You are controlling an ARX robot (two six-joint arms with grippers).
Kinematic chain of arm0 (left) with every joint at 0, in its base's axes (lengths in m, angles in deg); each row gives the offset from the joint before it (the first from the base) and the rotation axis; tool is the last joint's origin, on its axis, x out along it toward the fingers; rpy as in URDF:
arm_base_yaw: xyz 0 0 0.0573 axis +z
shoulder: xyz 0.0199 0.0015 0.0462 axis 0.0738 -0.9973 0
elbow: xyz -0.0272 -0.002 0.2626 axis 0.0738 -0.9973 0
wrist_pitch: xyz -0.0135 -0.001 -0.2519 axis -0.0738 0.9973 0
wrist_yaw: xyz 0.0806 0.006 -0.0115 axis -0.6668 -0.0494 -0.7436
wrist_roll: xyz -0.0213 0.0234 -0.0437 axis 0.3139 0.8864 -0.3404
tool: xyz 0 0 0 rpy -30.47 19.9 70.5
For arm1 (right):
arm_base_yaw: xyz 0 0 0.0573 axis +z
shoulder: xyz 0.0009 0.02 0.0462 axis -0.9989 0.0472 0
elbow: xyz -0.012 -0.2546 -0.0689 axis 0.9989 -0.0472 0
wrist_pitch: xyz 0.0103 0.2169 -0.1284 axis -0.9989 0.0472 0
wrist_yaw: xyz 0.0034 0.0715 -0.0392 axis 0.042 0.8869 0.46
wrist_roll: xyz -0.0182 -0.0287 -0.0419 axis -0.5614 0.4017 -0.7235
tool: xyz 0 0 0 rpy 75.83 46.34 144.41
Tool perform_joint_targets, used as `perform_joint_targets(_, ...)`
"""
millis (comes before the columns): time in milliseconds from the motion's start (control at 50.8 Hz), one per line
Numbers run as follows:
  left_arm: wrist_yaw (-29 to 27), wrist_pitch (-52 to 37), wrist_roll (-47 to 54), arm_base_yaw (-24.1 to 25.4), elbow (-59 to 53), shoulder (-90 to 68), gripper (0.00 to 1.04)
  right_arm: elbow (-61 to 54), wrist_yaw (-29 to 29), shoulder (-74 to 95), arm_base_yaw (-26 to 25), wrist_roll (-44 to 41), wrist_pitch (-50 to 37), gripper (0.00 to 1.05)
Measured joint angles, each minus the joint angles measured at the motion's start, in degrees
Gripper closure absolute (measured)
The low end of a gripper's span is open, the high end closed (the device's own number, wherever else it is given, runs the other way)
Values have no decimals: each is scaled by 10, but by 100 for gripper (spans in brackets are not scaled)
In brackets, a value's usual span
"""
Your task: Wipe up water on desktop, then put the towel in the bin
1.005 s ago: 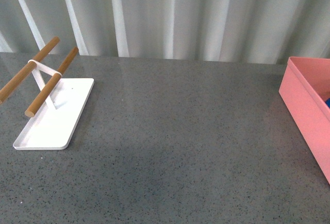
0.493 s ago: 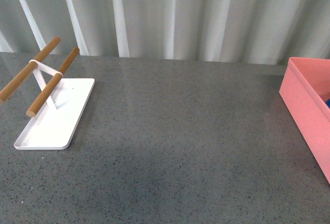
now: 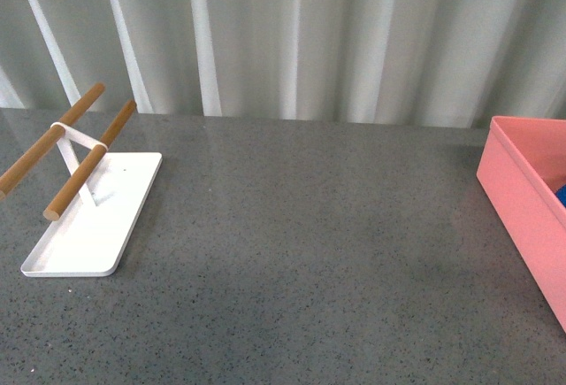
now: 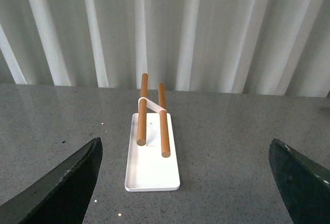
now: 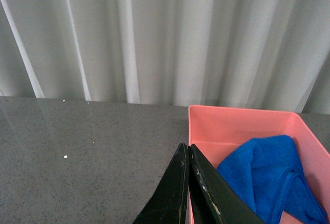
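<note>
A wide, dark grey speckled surface [image 3: 301,252] is seen across the front view, and it is backed along its far edge by pale, vertically pleated curtains [image 3: 292,35]. At the left of the surface a flat white tray [image 3: 97,226] is set, and two wooden rods [image 3: 84,173] are carried above it on a white bracket. At the right edge the salmon-pink bin [image 3: 522,204] is placed on the surface, well apart from the tray; only part of it is caught in the front view, and a sliver of blue is glimpsed inside at the frame's edge. Neither arm is shown in the front view.

In the right wrist view the right tool [image 5: 188,154] is seen with its two dark fingers pressed together, tip against tip, and nothing is gripped between them. It is held at the near left corner of the bin, and the towel [image 5: 263,175] lies beyond it, inside the bin and apart from the fingers. The towel is bright blue and fuzzy, bunched in soft folds against the bin's right wall, and the far part of the pink floor is left bare.

In the left wrist view the left tool [image 4: 188,177] is spread wide, one dark finger at each lower corner, with nothing between them, and the tray is framed far ahead.
</note>
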Motion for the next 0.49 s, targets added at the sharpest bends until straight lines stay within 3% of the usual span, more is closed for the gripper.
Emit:
perform_joint_targets(236, 0, 0, 0, 0, 0, 0, 7, -42, -3, -51, 0, 2, 3, 101)
perform_joint_targets(493, 0, 0, 0, 0, 0, 0, 7, -51, -3, -156, 0, 3, 92, 101)
